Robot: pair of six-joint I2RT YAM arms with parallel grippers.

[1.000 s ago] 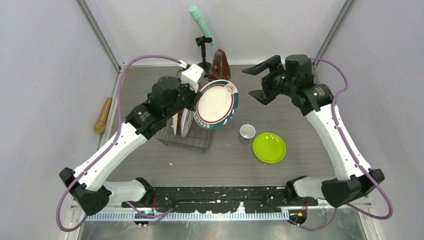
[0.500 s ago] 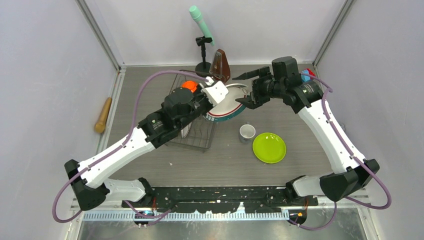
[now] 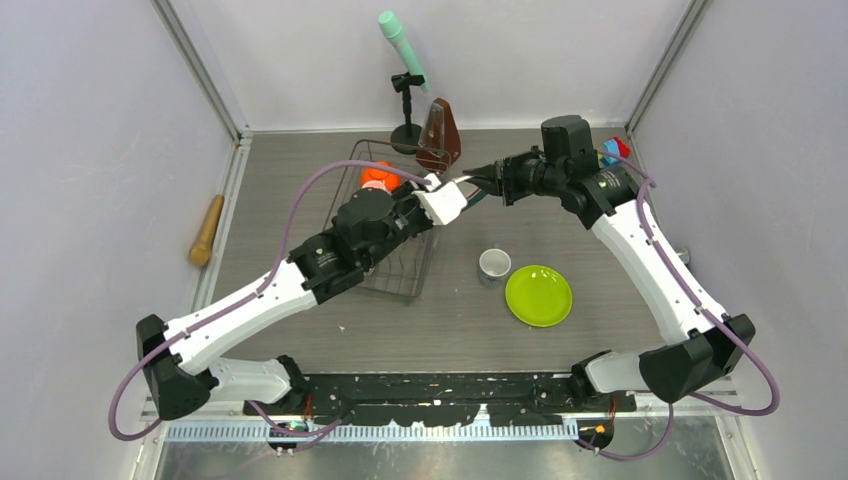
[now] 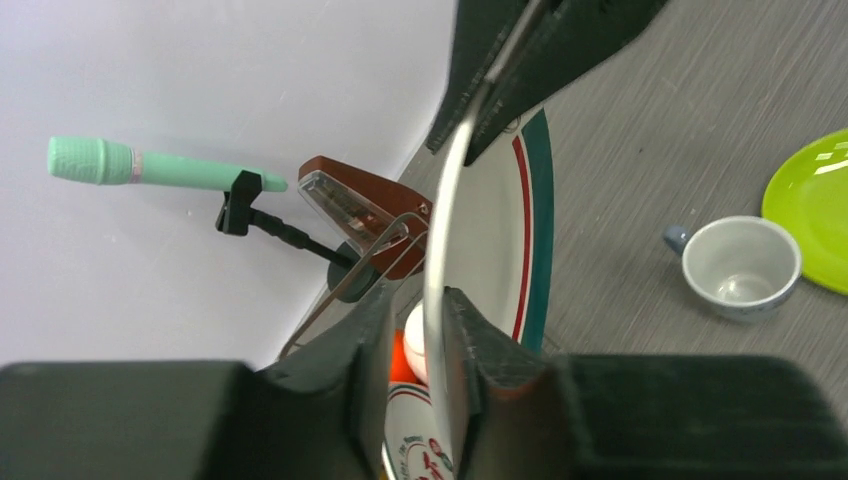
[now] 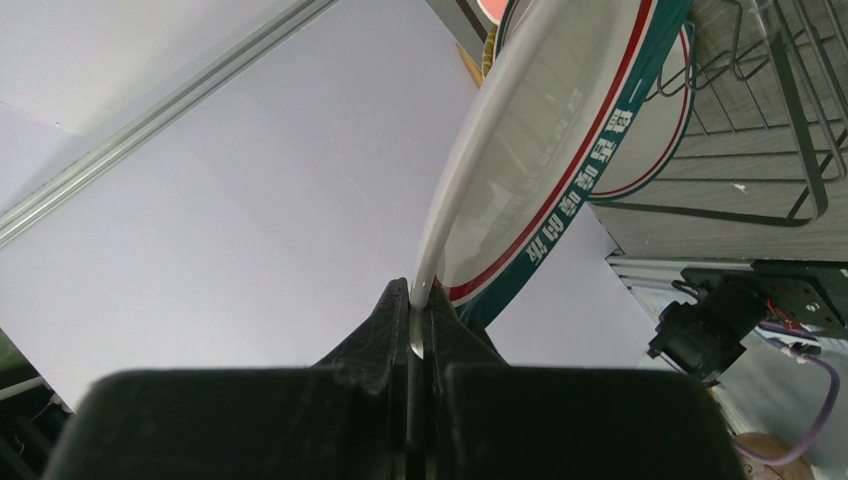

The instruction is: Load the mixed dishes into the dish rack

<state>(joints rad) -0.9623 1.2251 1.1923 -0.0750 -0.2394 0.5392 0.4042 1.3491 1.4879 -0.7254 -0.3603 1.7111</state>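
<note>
A white plate with red and teal rim bands (image 4: 495,220) hangs edge-up between both arms, above the right end of the dish rack (image 3: 405,285). My right gripper (image 5: 418,290) is shut on its far rim (image 5: 540,130). The near rim runs between the jaws of my left gripper (image 4: 420,293), which stand open: a gap shows on one side and the other finger is against the plate. In the rack are an orange bowl (image 3: 378,175) and another marked white plate (image 4: 415,440). The small white cup (image 3: 494,265) and the lime-green plate (image 3: 539,295) sit on the table to the right.
A brown metronome (image 3: 440,130) and a stand with a teal microphone (image 3: 402,45) are behind the rack. Coloured toy blocks (image 3: 612,150) lie by the right arm. A wooden roller (image 3: 207,230) lies outside the left rail.
The left arm carried the plate slightly to the right over the rack end. The right gripper came in from the right and shut on its rim. The left jaws have loosened.
</note>
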